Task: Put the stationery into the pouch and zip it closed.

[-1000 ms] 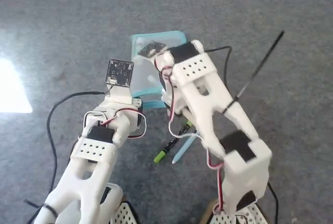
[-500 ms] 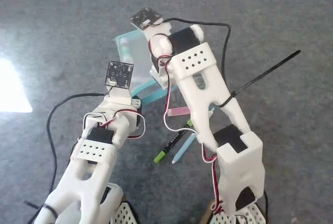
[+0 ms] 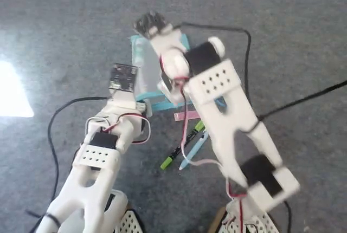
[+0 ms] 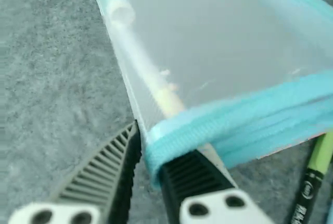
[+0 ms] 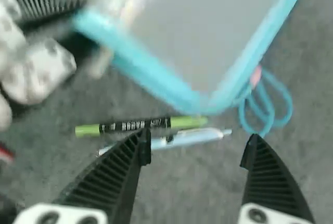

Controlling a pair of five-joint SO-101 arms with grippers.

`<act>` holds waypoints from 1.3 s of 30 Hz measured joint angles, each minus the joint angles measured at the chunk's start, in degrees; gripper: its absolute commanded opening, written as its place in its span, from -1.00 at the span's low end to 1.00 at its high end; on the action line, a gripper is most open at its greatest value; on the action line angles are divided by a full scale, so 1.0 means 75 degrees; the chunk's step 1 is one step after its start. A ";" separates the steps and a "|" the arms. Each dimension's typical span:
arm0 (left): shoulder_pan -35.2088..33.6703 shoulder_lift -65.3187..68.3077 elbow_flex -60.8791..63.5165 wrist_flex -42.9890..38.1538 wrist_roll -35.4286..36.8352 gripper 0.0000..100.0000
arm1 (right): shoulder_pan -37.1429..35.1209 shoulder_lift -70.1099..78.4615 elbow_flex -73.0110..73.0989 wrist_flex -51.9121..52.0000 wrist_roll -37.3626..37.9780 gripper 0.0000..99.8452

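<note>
The clear pouch [image 3: 145, 65] with a teal zip edge lies at the table's middle, and a pale stick [image 4: 151, 78] shows inside it. My left gripper [image 4: 148, 148] is shut on the zip edge [image 4: 218, 125] at the pouch's near corner. My right gripper [image 5: 199, 143] hangs open above the table beside the pouch [image 5: 208, 31], holding nothing. Below it lie a green pen [image 5: 140, 125] and a light blue pen [image 5: 177, 137]. In the high view the green pen [image 3: 176, 154], blue pen [image 3: 193, 149] and a pink strip [image 3: 183, 116] lie just in front of the pouch.
A teal cord loop [image 5: 265, 107] trails from the pouch's corner. The right arm [image 3: 222, 97] stretches over the pens, and the left arm [image 3: 105, 141] sits beside it. Grey carpet [image 3: 59, 38] spreads all around, with a black cable [image 3: 59, 114] on the left.
The right arm has lifted and swung from over the pouch toward the far side, uncovering the pink strip and pens. The pouch has shifted and tipped. The left arm has kept still.
</note>
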 measured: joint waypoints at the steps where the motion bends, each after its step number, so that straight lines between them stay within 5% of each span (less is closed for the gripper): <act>1: -0.0164 0.0000 -0.0012 0.0000 0.0094 -0.97 | 0.0035 -0.0375 0.0750 -0.0281 0.0012 -0.45; 11: -0.1114 -0.0012 -0.0012 0.0000 0.0387 -0.97 | 0.0199 -0.2426 0.7654 -0.3845 -0.0059 -0.46; 27: -0.1137 -0.0012 -0.0012 0.0012 0.0387 -0.97 | -0.0246 -0.2309 0.8217 -0.4853 -0.5533 -0.46; 39: -0.1137 -0.0012 -0.0012 0.0023 0.0387 -0.97 | -0.0270 -0.0527 0.8041 -0.5556 -0.5837 -0.47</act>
